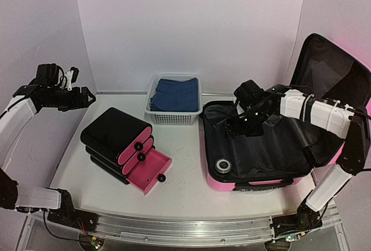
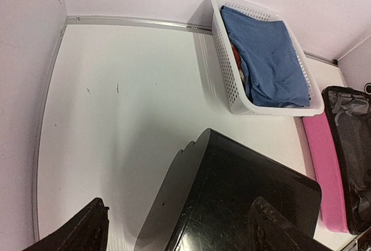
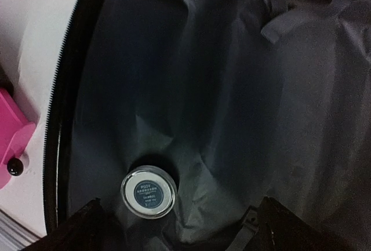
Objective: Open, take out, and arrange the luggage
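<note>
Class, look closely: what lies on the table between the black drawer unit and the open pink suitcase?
Only bare table separates drawer unit from suitcase; the top view shows it.

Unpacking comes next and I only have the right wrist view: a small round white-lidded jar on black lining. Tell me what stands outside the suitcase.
Observer: A white mesh plastic basket stands just left of the far corner of the glossy pink hard-shell luggage, holding folded blue cloth.
Operator: Name another spot.
Observer: A small black drawer unit with pink fronts sits nearer, further left; its bottom drawer is pulled open.
Operator: Report the left tool.
Observer: It hangs open above the far-left corner of the table, holding nothing.
</note>
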